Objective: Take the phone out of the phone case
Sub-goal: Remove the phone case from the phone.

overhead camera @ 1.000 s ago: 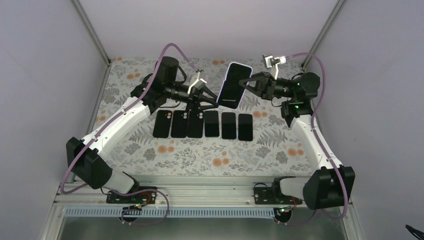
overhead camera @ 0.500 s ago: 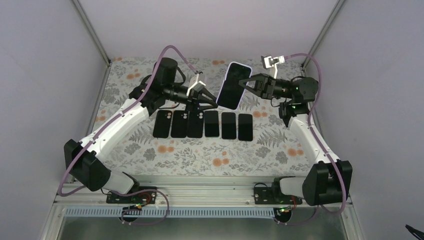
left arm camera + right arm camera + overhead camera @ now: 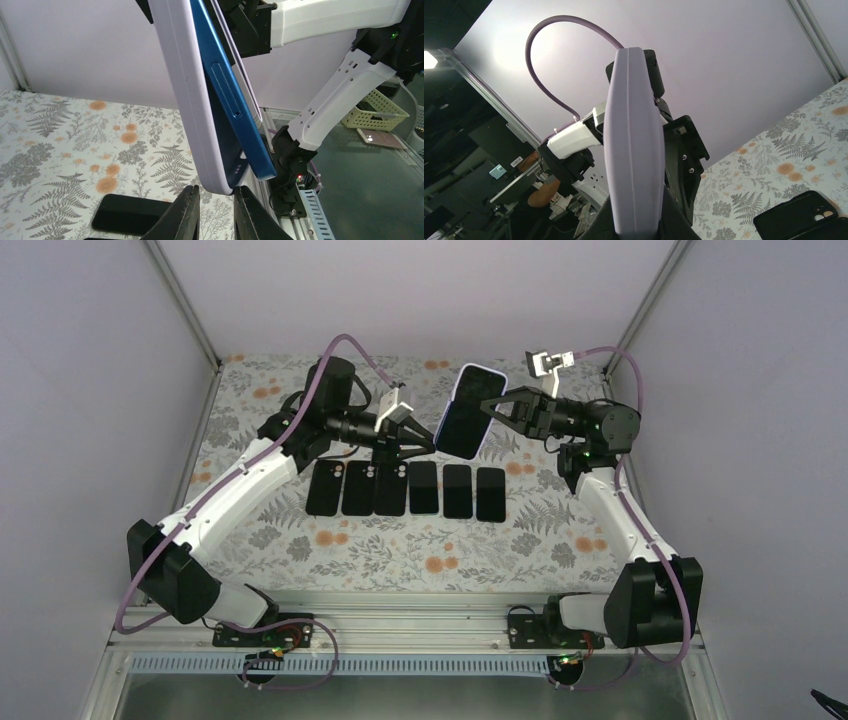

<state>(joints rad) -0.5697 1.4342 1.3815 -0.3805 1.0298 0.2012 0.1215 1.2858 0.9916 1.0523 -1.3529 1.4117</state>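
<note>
A lilac phone case is held up in the air over the back of the table, tilted, with its dark screen side facing the camera. My right gripper is shut on its right edge; in the right wrist view the case stands edge-on between the fingers of my right gripper. In the left wrist view the blue phone has lifted away from the case at the lower corner. My left gripper is closed narrowly around that lower corner of the case, below and left of it in the top view.
Several black phones or cases lie in a row on the floral table cover under the raised case. One of them shows in the left wrist view and one in the right wrist view. Grey walls stand on both sides.
My left gripper has stayed almost still at the case's lower corner, and its jaws have narrowed around it. The right arm has held the case almost still.
</note>
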